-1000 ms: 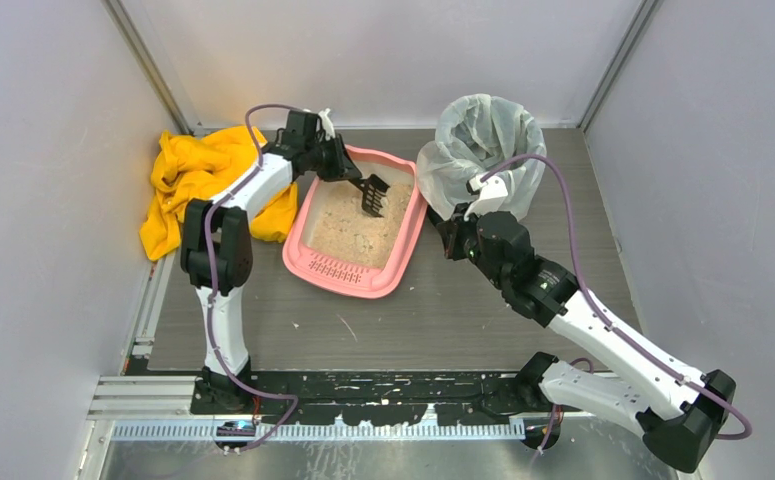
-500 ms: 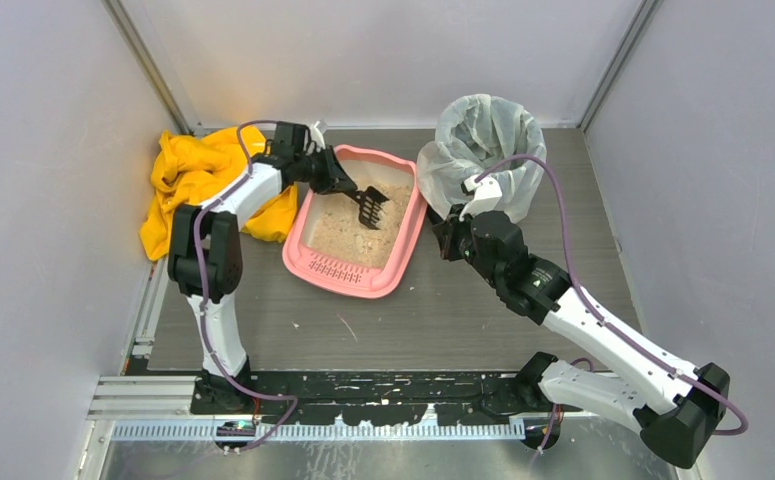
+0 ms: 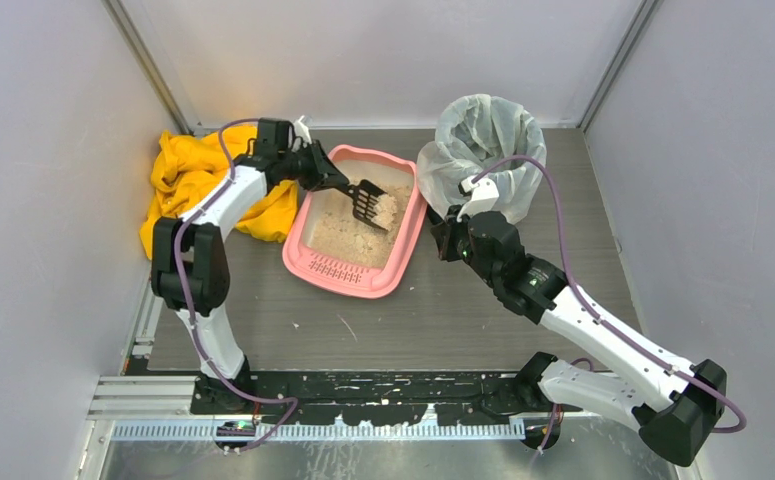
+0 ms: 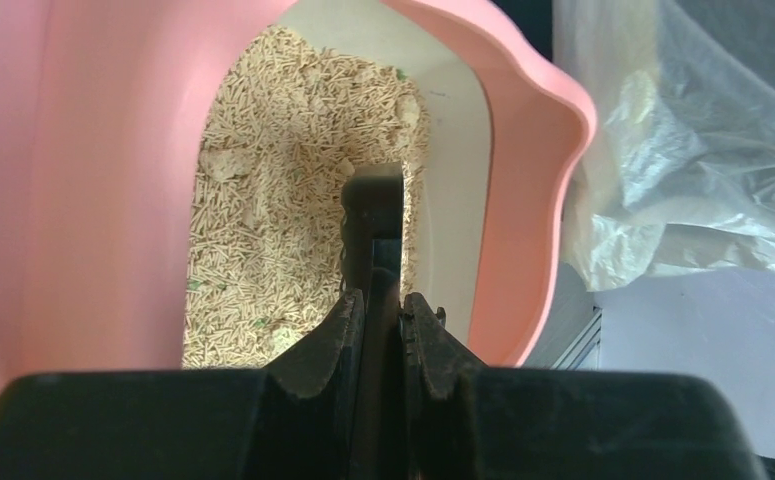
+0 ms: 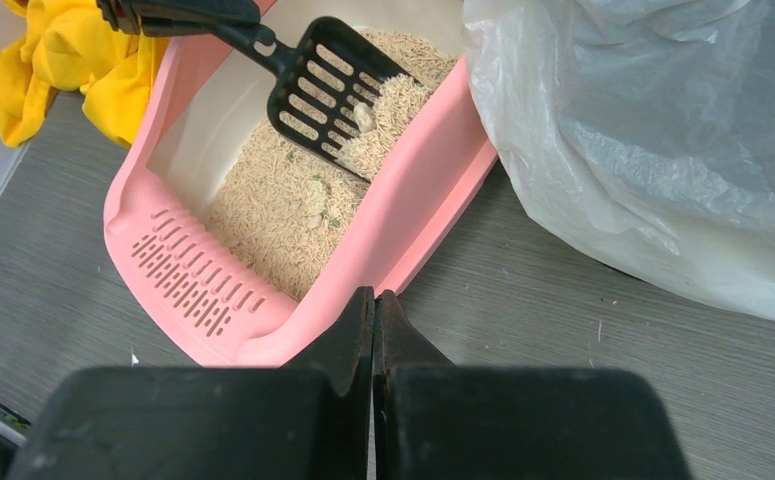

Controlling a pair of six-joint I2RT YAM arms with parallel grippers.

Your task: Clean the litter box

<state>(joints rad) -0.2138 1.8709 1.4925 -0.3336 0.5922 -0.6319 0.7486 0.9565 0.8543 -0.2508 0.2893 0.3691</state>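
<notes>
From above: litter box (image 3: pixel 348 272) mid-table, lined bin (image 3: pixel 453 165) at its 2 o'clock; left gripper (image 3: pixel 328 176) clamps a loaded scoop (image 3: pixel 370 203). Left wrist: fingers (image 4: pixel 328 340) pinch its handle (image 4: pixel 373 215). Right wrist: right gripper (image 5: pixel 374 300) closed, empty. Scooping step; next likely needs a level carry binward.

A robotics lab cell: blank grey walls (image 3: pixel 53 250), aluminium posts (image 3: pixel 149 65) at the table's (image 3: pixel 443 320) far corners, mounting rail (image 3: pixel 363 385) along its near edge.
</notes>
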